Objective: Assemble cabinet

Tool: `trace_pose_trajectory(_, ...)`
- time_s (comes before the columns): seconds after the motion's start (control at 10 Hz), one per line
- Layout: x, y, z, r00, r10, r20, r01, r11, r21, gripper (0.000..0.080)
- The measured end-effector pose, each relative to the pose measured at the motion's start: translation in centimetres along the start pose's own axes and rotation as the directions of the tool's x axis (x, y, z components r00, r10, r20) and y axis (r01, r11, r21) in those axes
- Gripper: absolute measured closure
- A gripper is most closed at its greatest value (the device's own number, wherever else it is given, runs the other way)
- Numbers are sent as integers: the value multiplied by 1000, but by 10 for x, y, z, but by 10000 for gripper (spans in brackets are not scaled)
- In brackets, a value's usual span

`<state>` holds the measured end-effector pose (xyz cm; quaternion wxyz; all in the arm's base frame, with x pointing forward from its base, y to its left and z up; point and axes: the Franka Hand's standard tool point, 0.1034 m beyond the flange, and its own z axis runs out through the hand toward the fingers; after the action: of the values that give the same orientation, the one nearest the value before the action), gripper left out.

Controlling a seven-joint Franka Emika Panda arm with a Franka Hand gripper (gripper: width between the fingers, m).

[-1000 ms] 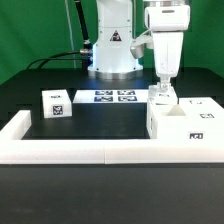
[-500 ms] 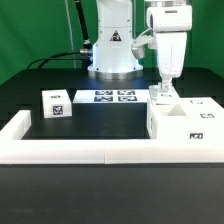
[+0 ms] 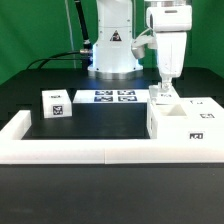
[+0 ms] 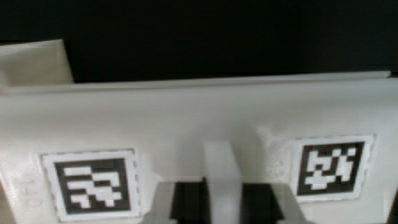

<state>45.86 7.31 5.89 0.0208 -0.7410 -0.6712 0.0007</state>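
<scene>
Right under the gripper [image 3: 163,88] sat the white boxy tagged-panel cabinet [image 3: 185,127], only partly built I'd guess. A small white tagged cube [image 3: 55,104] lay loose, well apart. The fingers were clenched.

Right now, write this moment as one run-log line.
gripper at cabinet | grip closed | tagged cube apart, exterior view's left
</scene>
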Motion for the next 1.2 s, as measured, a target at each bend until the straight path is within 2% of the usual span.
trace_pose_trajectory(0.2, -1, 0, -1, 1000, -17, 12, 16, 1000, 25, 731)
trace_pose_trajectory(0.4, -2, 0, 0, 1000, -25, 15, 24, 999, 35, 731)
trace_pose_trajectory(1.0, -5, 2, -1, 999, -43, 14, 43, 999, 32, 731)
trace_pose_trajectory(1.2, -2, 11, -1, 999, -52, 12, 51, 998, 33, 731)
